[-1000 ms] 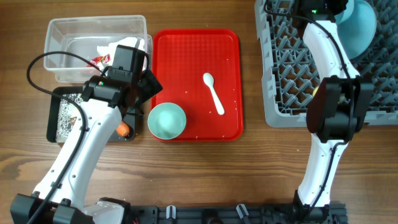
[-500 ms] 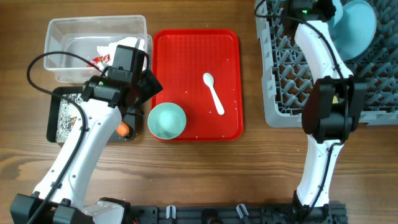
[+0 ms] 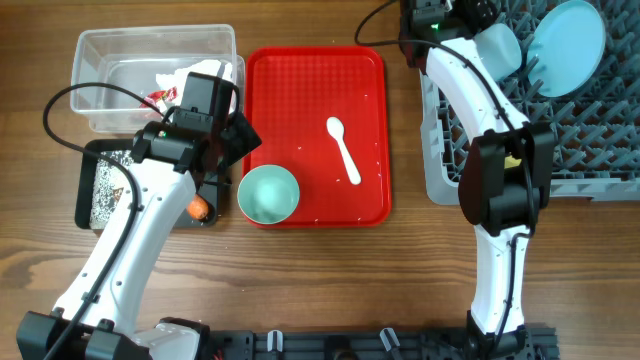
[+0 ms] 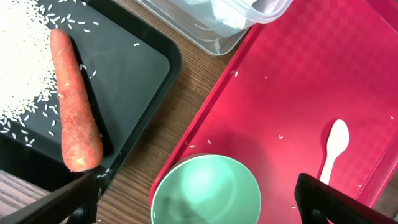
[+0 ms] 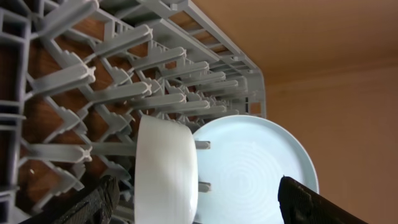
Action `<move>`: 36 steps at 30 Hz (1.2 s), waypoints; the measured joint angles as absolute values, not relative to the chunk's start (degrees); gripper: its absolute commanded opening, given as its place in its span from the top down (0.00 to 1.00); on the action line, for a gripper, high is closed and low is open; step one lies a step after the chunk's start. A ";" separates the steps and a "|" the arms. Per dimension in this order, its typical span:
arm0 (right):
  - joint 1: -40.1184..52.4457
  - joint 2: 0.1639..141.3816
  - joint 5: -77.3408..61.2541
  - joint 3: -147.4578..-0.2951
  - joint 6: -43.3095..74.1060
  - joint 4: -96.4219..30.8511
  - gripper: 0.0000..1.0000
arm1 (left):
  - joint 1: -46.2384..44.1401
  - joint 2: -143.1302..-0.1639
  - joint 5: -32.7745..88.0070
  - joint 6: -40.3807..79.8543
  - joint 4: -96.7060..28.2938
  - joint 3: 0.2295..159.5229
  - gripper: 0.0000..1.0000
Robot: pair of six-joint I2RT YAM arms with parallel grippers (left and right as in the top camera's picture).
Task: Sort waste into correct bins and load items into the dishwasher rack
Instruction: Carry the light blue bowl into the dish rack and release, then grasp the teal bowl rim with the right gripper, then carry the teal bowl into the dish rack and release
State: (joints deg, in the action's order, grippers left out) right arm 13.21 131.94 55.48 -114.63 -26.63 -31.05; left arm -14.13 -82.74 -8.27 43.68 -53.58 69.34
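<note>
Jaws gape wide and empty on my left gripper (image 4: 198, 200) over the mint green bowl (image 4: 205, 190) and on my right gripper (image 5: 193, 204) by the light blue bowl (image 5: 166, 165), whose lower edge is cropped.

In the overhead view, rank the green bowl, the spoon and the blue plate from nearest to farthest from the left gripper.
1. Green bowl, at the tray's front left corner.
2. Spoon, mid-tray.
3. Blue plate, standing in the rack, far right.
</note>
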 measured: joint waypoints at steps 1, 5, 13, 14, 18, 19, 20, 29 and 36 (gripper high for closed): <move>13.21 131.76 54.98 -114.63 -25.89 -31.11 0.14 | -14.13 -82.74 -8.27 43.68 -53.58 69.34 0.00; 13.21 122.08 33.82 -114.39 -18.00 -43.42 0.18 | -14.13 -82.74 -8.29 43.68 -53.54 69.34 0.00; 18.72 117.73 -29.04 -101.80 -2.94 -61.95 0.31 | -14.13 -82.74 -8.29 43.68 -53.60 69.34 0.00; 20.84 118.04 -30.76 -97.69 0.03 -60.23 0.33 | -14.13 -82.74 -8.29 43.68 -53.58 69.34 0.00; 30.74 118.56 -33.39 -88.82 13.47 -46.46 0.39 | -14.13 -82.74 -8.29 43.68 -53.56 69.34 0.00; 32.93 118.65 -31.24 -87.81 18.46 -43.07 0.39 | -14.13 -82.74 -8.27 43.66 -53.49 69.34 0.00; 35.29 118.74 -28.14 -87.00 20.71 -41.85 0.45 | -14.13 -82.74 -8.27 43.68 -53.58 69.34 0.00; 37.78 121.45 -20.97 -86.70 28.71 -39.99 0.96 | -14.13 -82.74 -8.27 43.68 -53.60 69.34 0.00; 34.13 121.36 -21.58 -86.72 28.84 -37.10 0.96 | -14.13 -82.74 -8.27 43.68 -53.58 69.34 0.00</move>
State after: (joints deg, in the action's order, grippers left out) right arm 34.13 121.36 -21.58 -86.72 28.84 -37.10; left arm -14.13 -82.74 -8.27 43.68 -53.58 69.34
